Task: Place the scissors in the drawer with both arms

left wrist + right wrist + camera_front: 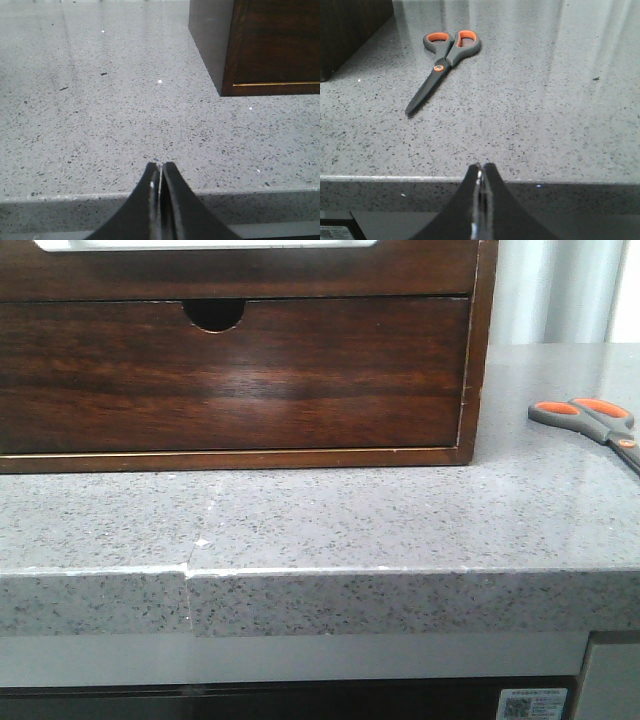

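Front view shows us the cabinet (240, 370) with its notched drawer front shut; the wide drawer is visible. On the surface (300, 520) right of it, the scissors (444, 64) lie flat, loops away, blades toward us. Both pincers, left (160, 172) and right (481, 172), are clenched, empty: we judge nothing started; next, open and approach.

A cabinet (240, 360) sits on the bench (320, 520), toward the back and left; the scissors (590, 422) lie flat on the bench to its right, apart from it, at the view's right edge.
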`<state>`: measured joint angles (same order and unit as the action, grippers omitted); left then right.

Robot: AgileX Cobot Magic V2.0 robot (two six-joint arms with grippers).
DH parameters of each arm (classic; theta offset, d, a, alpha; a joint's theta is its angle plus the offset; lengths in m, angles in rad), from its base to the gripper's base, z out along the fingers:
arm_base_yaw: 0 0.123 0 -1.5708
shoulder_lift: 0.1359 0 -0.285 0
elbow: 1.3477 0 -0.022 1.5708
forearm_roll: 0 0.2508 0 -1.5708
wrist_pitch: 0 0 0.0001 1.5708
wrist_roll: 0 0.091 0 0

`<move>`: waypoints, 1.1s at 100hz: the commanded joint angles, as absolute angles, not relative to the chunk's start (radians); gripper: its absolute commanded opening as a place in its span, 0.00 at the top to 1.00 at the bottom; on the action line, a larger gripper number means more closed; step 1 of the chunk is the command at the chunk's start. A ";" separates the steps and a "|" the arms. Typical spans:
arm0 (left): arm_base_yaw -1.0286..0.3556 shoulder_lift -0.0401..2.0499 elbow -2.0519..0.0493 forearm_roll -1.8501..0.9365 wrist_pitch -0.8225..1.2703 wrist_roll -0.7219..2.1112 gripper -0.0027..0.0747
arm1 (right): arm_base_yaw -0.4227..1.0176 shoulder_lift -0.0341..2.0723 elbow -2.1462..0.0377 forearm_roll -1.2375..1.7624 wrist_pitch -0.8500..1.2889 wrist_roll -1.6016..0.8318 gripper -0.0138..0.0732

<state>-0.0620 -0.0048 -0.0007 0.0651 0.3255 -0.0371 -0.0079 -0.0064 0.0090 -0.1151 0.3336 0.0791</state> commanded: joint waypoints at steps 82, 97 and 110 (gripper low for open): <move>-0.064 -0.033 0.021 0.066 0.255 -0.039 0.99 | -0.016 -0.030 0.039 -0.107 0.322 0.074 0.91; -0.064 -0.033 0.021 0.098 0.255 -0.039 0.99 | -0.016 -0.030 0.039 -0.107 0.322 0.074 0.91; -0.062 -0.033 0.021 0.135 0.253 -0.039 0.99 | -0.016 -0.030 0.039 -0.109 0.322 0.074 0.91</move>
